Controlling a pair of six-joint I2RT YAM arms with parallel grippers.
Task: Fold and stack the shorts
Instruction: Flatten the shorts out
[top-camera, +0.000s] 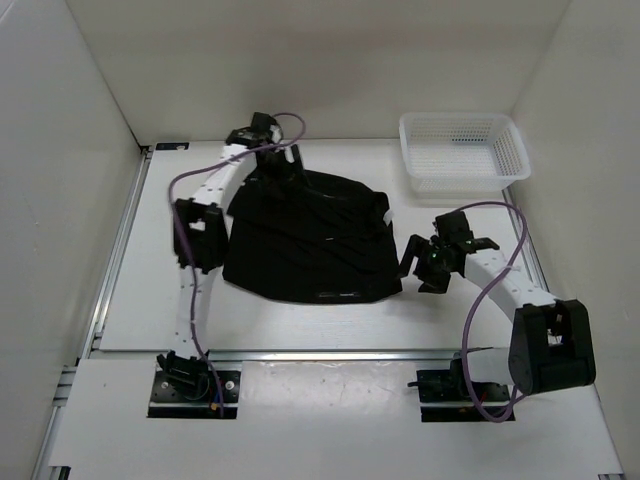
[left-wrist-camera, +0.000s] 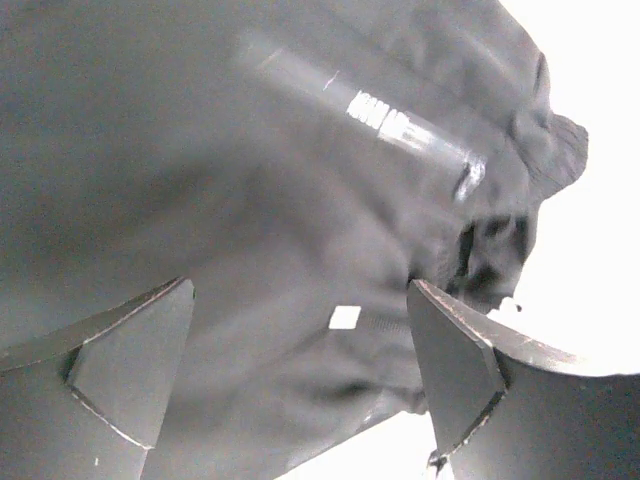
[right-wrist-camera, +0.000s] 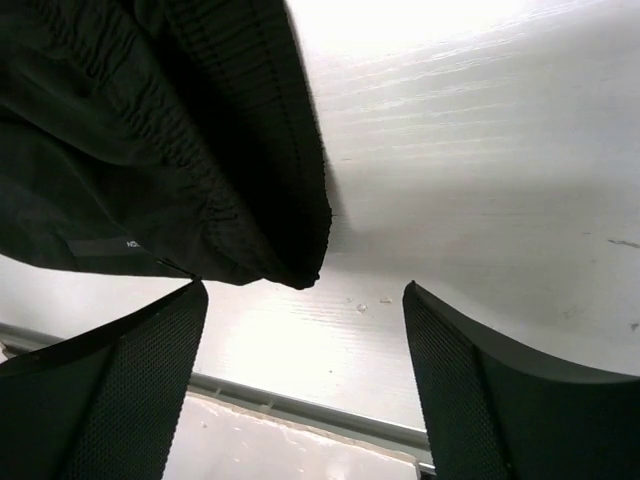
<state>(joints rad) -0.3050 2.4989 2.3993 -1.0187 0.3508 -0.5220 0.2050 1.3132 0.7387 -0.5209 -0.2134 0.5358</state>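
Nearest you, your right claw hangs released just off the right edge of the shorts — fingers apart, nothing between them, bare table below and a gathered hem just ahead. The black shorts lie spread and rumpled in the middle of the table. At their far left corner your left claw is released too — fingers wide over the fabric, gripping none of it — and the white basket sits at the far right, apart from the shorts.
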